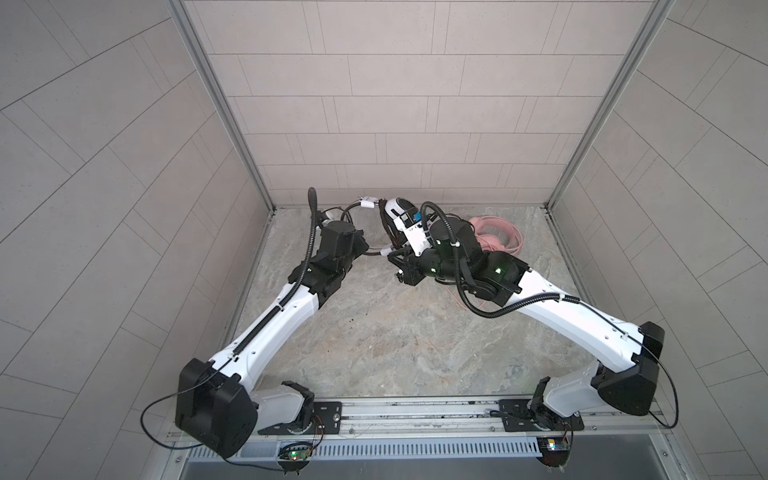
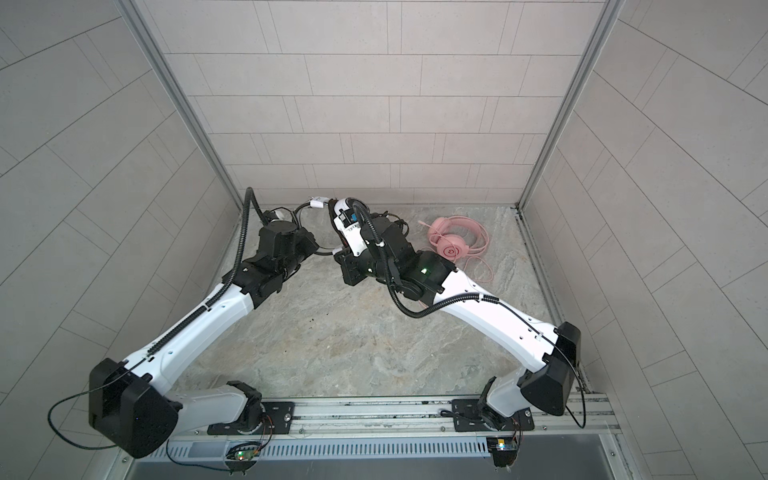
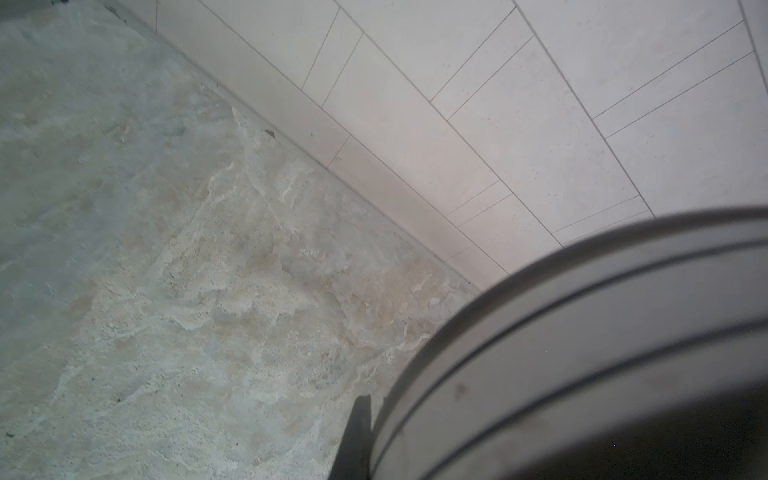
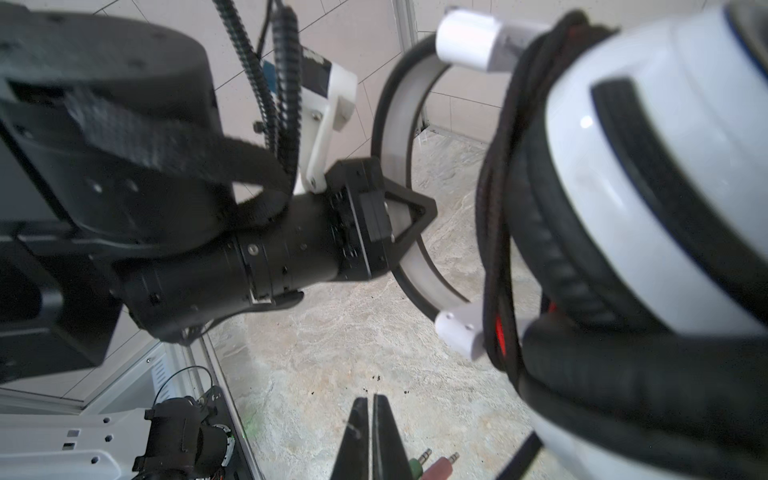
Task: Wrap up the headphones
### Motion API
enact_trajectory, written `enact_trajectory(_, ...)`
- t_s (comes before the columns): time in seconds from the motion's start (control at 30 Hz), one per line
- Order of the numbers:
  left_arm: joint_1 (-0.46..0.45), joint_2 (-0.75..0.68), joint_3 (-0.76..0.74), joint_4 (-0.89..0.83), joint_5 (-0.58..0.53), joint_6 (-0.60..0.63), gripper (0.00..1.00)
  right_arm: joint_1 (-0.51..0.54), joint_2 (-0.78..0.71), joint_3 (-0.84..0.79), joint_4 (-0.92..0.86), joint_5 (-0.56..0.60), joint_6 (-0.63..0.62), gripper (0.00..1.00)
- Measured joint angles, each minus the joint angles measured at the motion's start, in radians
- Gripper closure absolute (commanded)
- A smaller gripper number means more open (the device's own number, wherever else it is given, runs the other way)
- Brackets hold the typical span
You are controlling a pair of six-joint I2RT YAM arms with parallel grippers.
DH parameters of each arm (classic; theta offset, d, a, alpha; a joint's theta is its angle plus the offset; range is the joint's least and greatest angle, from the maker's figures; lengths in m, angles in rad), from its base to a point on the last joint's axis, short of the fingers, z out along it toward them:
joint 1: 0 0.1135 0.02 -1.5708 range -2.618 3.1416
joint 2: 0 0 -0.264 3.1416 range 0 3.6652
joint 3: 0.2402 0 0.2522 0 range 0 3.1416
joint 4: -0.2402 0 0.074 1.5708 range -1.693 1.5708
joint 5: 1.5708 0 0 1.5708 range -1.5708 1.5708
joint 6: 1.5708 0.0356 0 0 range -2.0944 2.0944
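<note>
**White headset wound, plug end in doubt**

Right hand [image 4: 370,432]: tips together, two plugs [image 4: 434,461] just beside. Cannot tell if the cable [image 4: 496,216] is nipped.

Left hand [image 4: 419,214]: clamped on the band [image 4: 399,124] of the white headset [image 4: 648,178], which is held up above the back of the table [image 2: 353,340], between the hands. Cable looped round it by the cup.

Risks, as I judge:
- A loose plug end lets the coils spring off.
- The band slips or twists in the left grip and the headset drops.
- The right arm [image 2: 478,307] crowds the pink headset [image 2: 453,245], on the table to the right, and may snag the pink cable [image 2: 482,270].

Count:
- headsets: two
- hands: two
- plugs: two, one green, one red
- coils: several, not countable
</note>
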State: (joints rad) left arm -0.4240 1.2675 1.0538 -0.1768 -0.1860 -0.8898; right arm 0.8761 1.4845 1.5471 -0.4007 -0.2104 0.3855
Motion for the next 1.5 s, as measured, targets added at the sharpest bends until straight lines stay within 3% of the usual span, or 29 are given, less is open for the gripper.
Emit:
enact_trajectory(0.27, -0.069, 0.002, -0.046, 0.002, -0.021, -0.012, 1.0, -0.02, 0.058, -0.049, 0.179, -0.007, 0.118, 1.0)
enact_trajectory(0.53, -0.109, -0.007, -0.106, 0.026, -0.036, -0.047, 1.0, -0.043, 0.058, -0.172, 0.398, 0.084, 0.214, 1.0)
enact_trajectory(0.97, -0.127, -0.017, -0.125, 0.049, -0.068, -0.063, 1.0, -0.041, 0.079, -0.238, 0.576, 0.276, 0.208, 1.0)
enact_trajectory(1.5, -0.126, -0.027, -0.145, 0.049, -0.035, -0.011, 1.0, -0.052, 0.143, -0.243, 0.608, 0.328, 0.175, 1.0)
